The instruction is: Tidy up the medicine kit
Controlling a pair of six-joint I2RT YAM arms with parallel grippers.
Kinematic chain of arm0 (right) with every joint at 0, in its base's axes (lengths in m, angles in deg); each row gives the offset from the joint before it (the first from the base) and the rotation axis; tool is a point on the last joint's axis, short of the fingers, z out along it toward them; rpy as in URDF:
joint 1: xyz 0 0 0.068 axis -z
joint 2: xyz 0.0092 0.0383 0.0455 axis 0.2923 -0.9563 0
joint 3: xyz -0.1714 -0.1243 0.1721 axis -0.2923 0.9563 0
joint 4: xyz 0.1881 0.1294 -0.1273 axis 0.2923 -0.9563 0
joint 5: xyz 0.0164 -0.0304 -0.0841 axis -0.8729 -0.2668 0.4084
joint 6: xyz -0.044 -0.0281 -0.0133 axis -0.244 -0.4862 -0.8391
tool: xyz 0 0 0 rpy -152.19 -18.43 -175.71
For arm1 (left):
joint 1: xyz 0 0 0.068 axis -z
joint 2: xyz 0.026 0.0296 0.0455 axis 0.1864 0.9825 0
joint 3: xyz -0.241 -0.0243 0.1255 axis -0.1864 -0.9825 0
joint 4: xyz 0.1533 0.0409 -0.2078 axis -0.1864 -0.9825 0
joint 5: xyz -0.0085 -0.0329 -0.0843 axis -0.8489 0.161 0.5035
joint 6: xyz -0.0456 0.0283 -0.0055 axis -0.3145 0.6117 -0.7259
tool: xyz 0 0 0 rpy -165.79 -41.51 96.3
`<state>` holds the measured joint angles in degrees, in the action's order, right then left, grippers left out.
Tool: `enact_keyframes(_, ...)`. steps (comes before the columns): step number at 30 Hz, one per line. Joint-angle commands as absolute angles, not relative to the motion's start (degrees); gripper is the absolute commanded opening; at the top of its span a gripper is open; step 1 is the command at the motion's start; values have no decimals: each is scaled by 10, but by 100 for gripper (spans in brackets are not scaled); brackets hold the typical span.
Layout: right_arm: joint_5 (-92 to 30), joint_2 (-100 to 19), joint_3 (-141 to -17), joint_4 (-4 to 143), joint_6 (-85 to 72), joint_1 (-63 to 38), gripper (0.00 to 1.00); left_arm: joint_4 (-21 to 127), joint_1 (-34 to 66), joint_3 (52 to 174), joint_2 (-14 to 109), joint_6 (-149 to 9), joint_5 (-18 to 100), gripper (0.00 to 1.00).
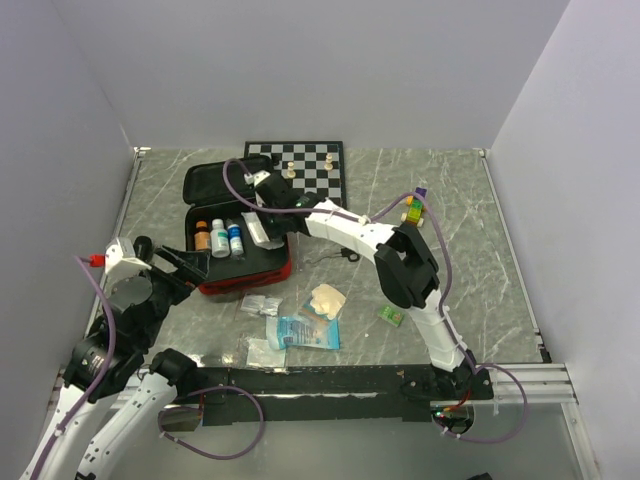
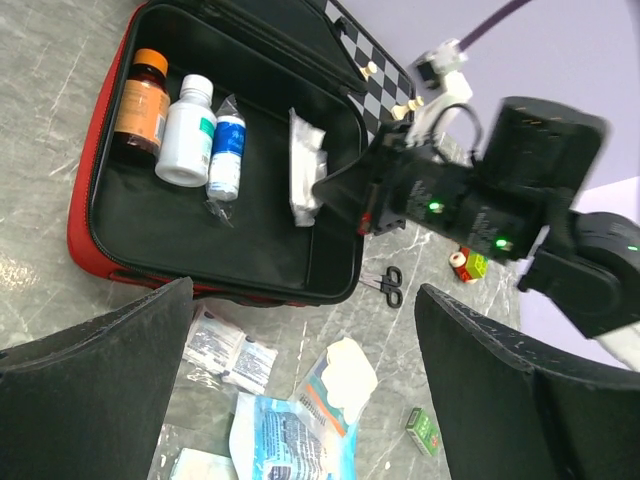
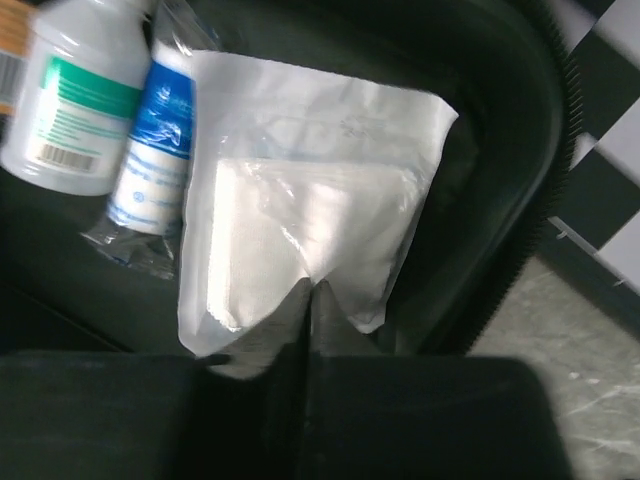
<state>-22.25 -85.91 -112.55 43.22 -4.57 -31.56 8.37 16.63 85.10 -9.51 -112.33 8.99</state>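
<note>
The medicine kit (image 1: 246,282) lies open at the left, red outside with black lining; it also shows in the left wrist view (image 2: 85,215). Inside stand an orange bottle (image 1: 202,236), a white bottle (image 1: 220,238) and a blue-labelled bottle (image 1: 236,240). My right gripper (image 1: 263,213) reaches into the kit and is shut on the lower edge of a white gauze packet (image 3: 310,190), which is beside the blue-labelled bottle. My left gripper (image 1: 190,265) is open and empty (image 2: 300,400), above the table just in front of the kit's near left corner.
In front of the kit lie small sachets (image 1: 262,305), a blue packet (image 1: 305,333), a bandage packet (image 1: 327,300), a white pad (image 1: 265,352) and a green box (image 1: 390,316). Scissors (image 1: 345,255) lie right of the kit. A chessboard (image 1: 300,165) is behind it; toy bricks (image 1: 413,210) are at the right.
</note>
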Motion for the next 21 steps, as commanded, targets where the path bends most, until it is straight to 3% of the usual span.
enact_keyframes(1, -211, -872, -1162, 399, -19, -316, 25, 108, 168, 847, -90, -1125, 90, 96)
enact_keyframes(5, -193, -845, -1143, 412, 3, -316, 45, 108, 168, 849, -85, -1123, 89, 96)
enact_keyframes(9, -206, -811, -1103, 422, 0, -319, 47, 115, 168, 846, -83, -1122, 91, 96)
enact_keyframes(11, -224, -808, -1087, 420, -9, -321, 38, 118, 168, 844, -83, -1123, 92, 96)
enact_keyframes(13, -227, -809, -1073, 413, -15, -325, 18, 119, 168, 842, -81, -1124, 94, 96)
enact_keyframes(15, -254, -812, -1058, 414, -20, -328, 11, 121, 168, 838, -80, -1126, 96, 96)
enact_keyframes(21, -281, -833, -1060, 412, -15, -335, 14, 129, 168, 832, -76, -1129, 105, 96)
